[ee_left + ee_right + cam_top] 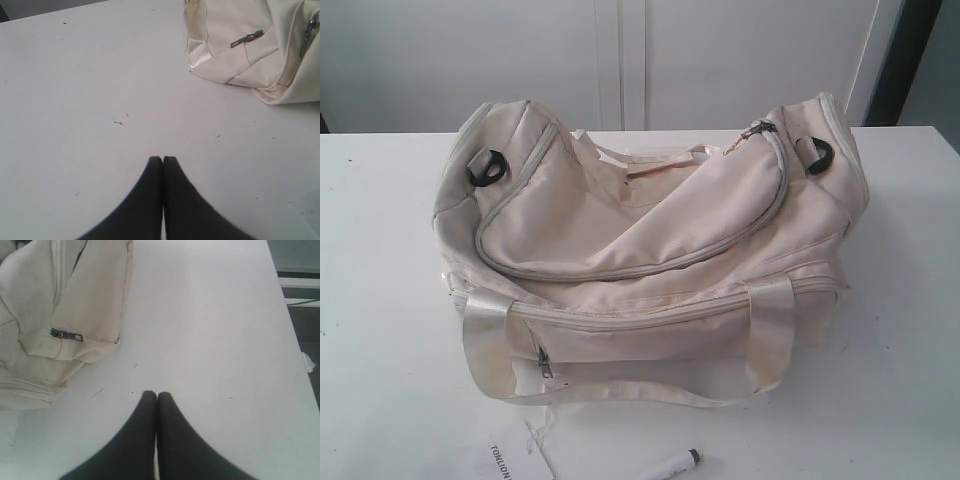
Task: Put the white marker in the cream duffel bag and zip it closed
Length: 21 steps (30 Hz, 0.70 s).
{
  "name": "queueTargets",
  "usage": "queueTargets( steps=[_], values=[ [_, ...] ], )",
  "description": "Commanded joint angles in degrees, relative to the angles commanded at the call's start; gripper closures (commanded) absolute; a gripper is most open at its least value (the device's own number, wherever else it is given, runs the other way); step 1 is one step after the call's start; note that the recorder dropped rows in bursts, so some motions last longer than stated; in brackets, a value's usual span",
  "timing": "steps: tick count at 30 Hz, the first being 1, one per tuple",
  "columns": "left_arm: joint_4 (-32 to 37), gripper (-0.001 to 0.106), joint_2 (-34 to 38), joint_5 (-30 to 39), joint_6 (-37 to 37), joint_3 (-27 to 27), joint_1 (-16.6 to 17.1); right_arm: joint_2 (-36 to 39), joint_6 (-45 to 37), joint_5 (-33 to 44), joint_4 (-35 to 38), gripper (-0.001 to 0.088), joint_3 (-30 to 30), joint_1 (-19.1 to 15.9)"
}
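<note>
**A:** Where is it, and what are my pincers doing?

**B:** The slim white marker [672, 466] with the dark cap lies flat on the white table [380, 330], at the near edge of the exterior view. It is just beside the flat paper tag [505, 462] and apart from the large, soft cream fabric duffel bag [650, 250]. Your left gripper [163, 159] and right gripper [156, 394] each have their fingertips pressed together with nothing in them, one near each end of the bag.

**A:** How will it handle?

**B:** Light, stiff, smooth and round, I'd judge, so it may roll or slip. Open up first, then pinch across the mid-barrel, not the cap. The bag looks limp, so steady the fabric near the metal zipper pull [757, 130] when you zip.
</note>
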Motion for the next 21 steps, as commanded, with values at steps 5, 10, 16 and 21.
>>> queueTargets(
  steps=[5,10,16,21],
  values=[
    [0.00,0.105,0.00,0.00,0.00,0.00,0.00,0.04,0.00,0.64,0.00,0.0868,0.00,0.00],
    [0.00,0.105,0.00,0.00,0.00,0.00,0.00,0.15,2.12,0.63,0.77,0.0868,0.00,0.00],
    [0.00,0.105,0.00,0.00,0.00,0.00,0.00,3.17,2.12,4.32,3.93,0.0868,-4.03,0.00],
    [0.00,0.105,0.00,0.00,0.00,0.00,0.00,7.41,2.00,7.37,4.52,0.0868,-8.85,0.00]
  ],
)
